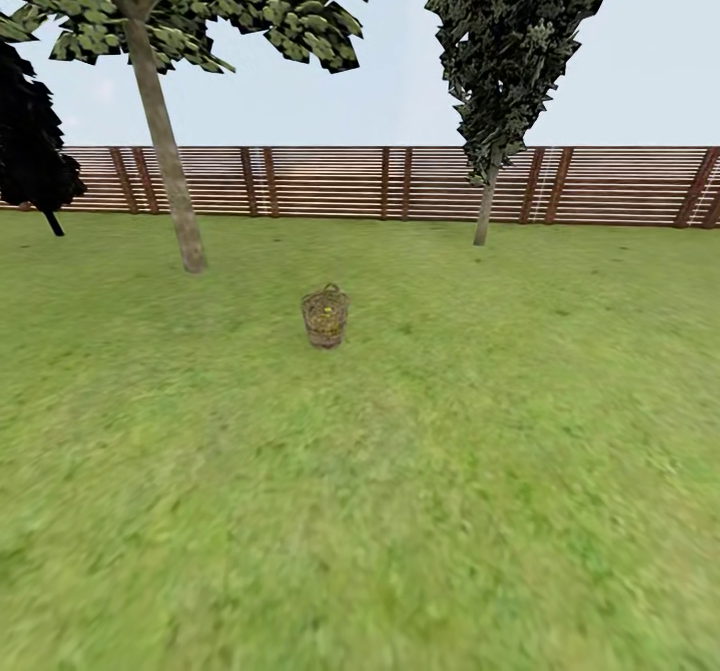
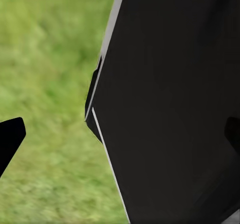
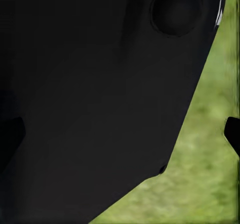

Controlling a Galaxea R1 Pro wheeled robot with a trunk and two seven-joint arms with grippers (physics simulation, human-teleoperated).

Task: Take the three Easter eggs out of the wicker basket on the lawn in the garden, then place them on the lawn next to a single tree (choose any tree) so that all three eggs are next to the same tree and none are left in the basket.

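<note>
Lawn [image 1: 400, 511] wide, mottled green, bounded by slatted wooden fence [image 1: 330, 183]. Wicker basket [image 1: 325, 318] upright on grass mid-lawn, yellow visible inside; egg count indeterminate. Pale-trunked tree [image 1: 165, 156] near basket, further back and left. Dark columnar tree [image 1: 487, 196] by fence. Left tool [image 2: 120, 139], right tool [image 3: 120, 134]: black fingertips at frame edges, dark robot body between; opening cannot be judged.

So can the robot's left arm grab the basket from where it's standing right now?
Probably not yet. The wicker basket sits far out on the lawn, near the pale-trunked tree, with open grass between it and the robot. Nothing blocks the way; the robot likely has to drive closer first.
</note>
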